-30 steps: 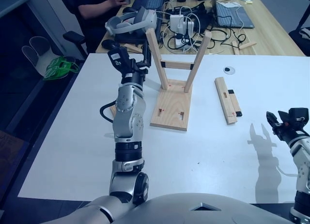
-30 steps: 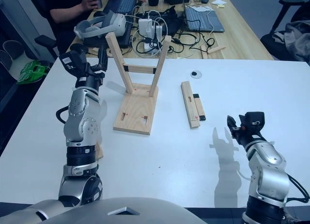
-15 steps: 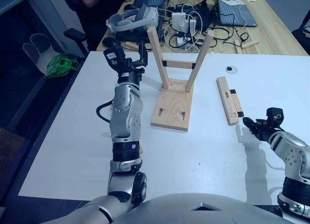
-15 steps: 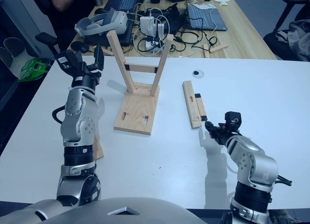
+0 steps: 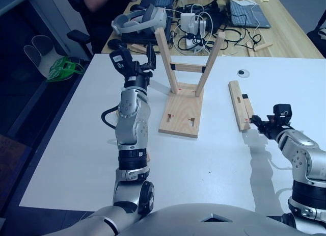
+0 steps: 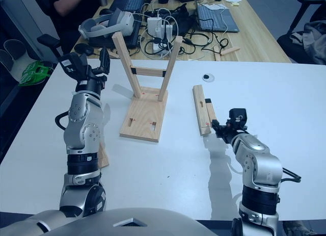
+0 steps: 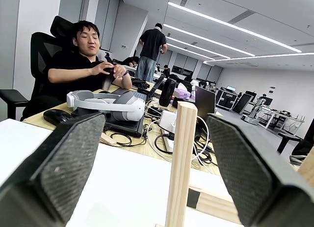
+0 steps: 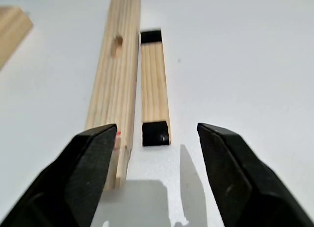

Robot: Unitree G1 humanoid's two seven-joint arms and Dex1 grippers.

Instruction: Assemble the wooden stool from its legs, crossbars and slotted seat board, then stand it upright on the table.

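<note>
The slotted seat board (image 5: 179,113) lies flat on the white table. Two legs (image 5: 165,60) (image 5: 210,62) stand up from its far end, joined by a crossbar (image 5: 187,68). To its right lie a loose leg (image 5: 237,104) and a short black-tipped crossbar (image 8: 154,89), side by side. My right gripper (image 5: 260,125) is open, low over the table just short of their near ends, with the crossbar's end between its fingers (image 8: 91,173) in the wrist view. My left gripper (image 5: 137,60) is raised and open beside the left standing leg (image 7: 181,163).
Another wooden piece (image 6: 104,157) lies partly hidden behind my left arm. A cable port (image 5: 241,73) sits in the table at the back right. Past the far edge, a desk (image 5: 285,42) holds a headset (image 5: 137,19), laptops and cables. There is free table room in front.
My right gripper has moved from just right of the loose pieces forward and left, up to the near ends of the loose leg and crossbar. The left arm has barely shifted.
</note>
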